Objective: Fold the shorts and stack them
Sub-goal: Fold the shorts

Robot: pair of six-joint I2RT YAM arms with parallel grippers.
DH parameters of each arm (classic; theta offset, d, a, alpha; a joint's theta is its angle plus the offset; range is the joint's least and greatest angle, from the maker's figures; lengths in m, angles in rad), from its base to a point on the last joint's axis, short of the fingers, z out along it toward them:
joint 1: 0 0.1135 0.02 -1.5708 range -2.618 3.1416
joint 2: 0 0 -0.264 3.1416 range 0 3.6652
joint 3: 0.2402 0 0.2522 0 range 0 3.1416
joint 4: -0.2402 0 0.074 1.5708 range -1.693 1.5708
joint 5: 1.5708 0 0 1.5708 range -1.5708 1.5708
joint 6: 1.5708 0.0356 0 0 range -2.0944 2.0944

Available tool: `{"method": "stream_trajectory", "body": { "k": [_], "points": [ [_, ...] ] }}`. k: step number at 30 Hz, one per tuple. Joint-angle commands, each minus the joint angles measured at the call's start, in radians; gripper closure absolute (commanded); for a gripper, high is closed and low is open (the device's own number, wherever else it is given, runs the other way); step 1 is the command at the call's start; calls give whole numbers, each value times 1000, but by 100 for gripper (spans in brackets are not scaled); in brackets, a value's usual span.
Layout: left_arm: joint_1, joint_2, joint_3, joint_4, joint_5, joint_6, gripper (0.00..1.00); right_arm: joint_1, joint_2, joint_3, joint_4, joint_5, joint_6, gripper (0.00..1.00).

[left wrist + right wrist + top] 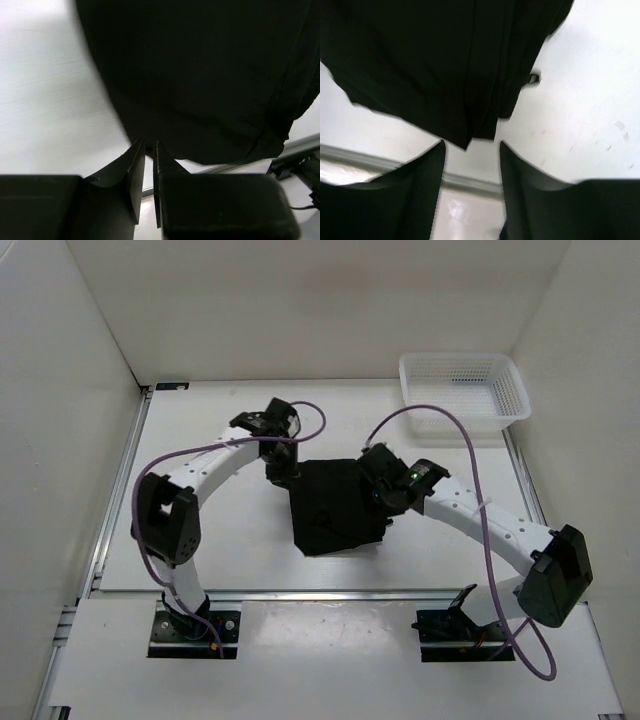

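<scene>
The black shorts (335, 508) lie folded into a compact block in the middle of the table. My left gripper (283, 468) is at their far left corner. In the left wrist view its jaws (150, 145) stand almost together, with the edge of the shorts (200, 75) just beyond the tips and nothing between them. My right gripper (378, 480) is over the far right corner. In the right wrist view it (471, 145) is open, and a corner of the shorts (430, 60) hangs just beyond the fingertips with nothing between them.
A white mesh basket (463, 390) stands at the back right corner of the table. Metal rails (118, 495) run along the table's edges, and white walls close in the sides and back. Both arms curve inward around the shorts.
</scene>
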Motion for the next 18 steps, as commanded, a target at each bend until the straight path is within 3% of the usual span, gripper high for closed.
{"method": "stream_trajectory", "body": {
  "k": [1,3,5,6,7,10,12,14,18],
  "points": [
    [-62,47,43,63,65,-47,76,-74,18,125,37,21,-45,55],
    [-100,68,24,95,65,-84,78,-136,92,173,47,-18,-66,59],
    [-132,96,5,129,88,-107,78,-194,167,187,79,-128,-76,53],
    [-142,108,-6,152,99,-128,78,-209,188,198,88,-159,-76,43],
    [-154,134,-6,152,99,-128,80,-229,211,187,114,-174,-76,23],
    [-209,169,-6,163,85,-156,81,-267,233,122,159,-214,-76,9],
    [-243,203,-15,177,76,-165,82,-294,262,86,192,-224,-48,9],
    [-258,225,-15,186,76,-165,84,-346,271,16,269,-311,-15,16],
    [-270,238,-35,186,53,-165,84,-383,280,-71,396,-423,4,42]
  ]
}}
